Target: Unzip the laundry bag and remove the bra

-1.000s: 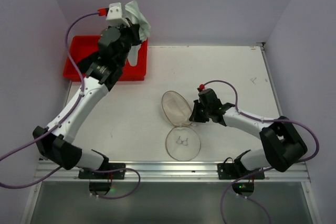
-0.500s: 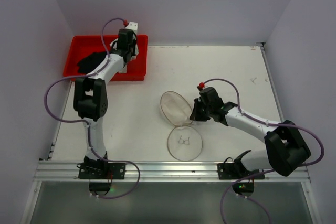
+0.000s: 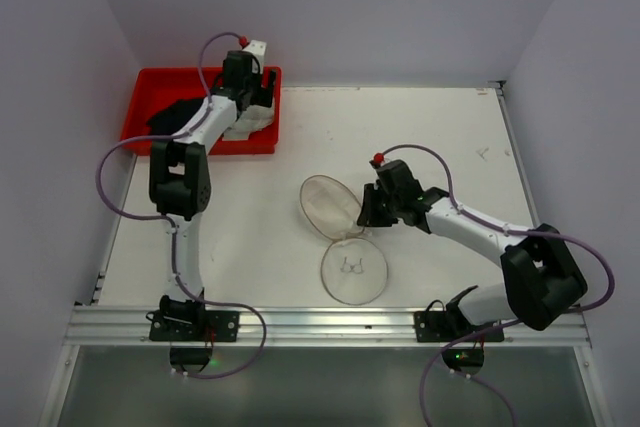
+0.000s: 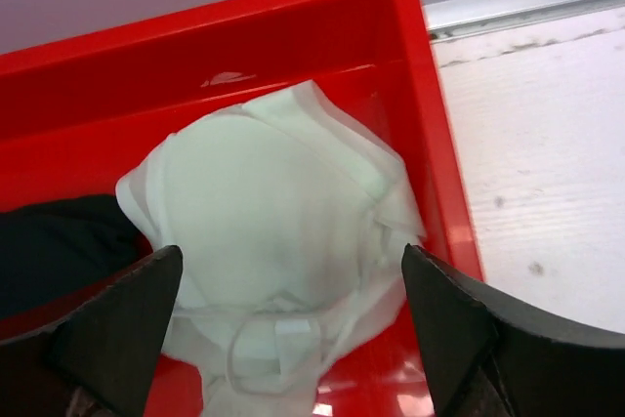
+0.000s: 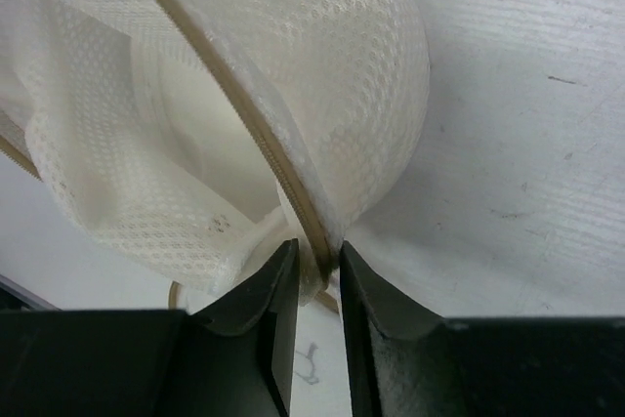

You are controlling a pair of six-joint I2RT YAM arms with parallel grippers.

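Right gripper (image 5: 317, 263) is clamped on zippered rim of mesh laundry bag (image 5: 342, 46) | left gripper (image 4: 291, 275) is held spread over crumpled white bra (image 4: 264, 183) (in glossy red tray (image 4: 195, 36))

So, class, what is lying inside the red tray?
A pale bra lies crumpled in the red tray, a dark cloth beside it. The tray floor under them is covered.
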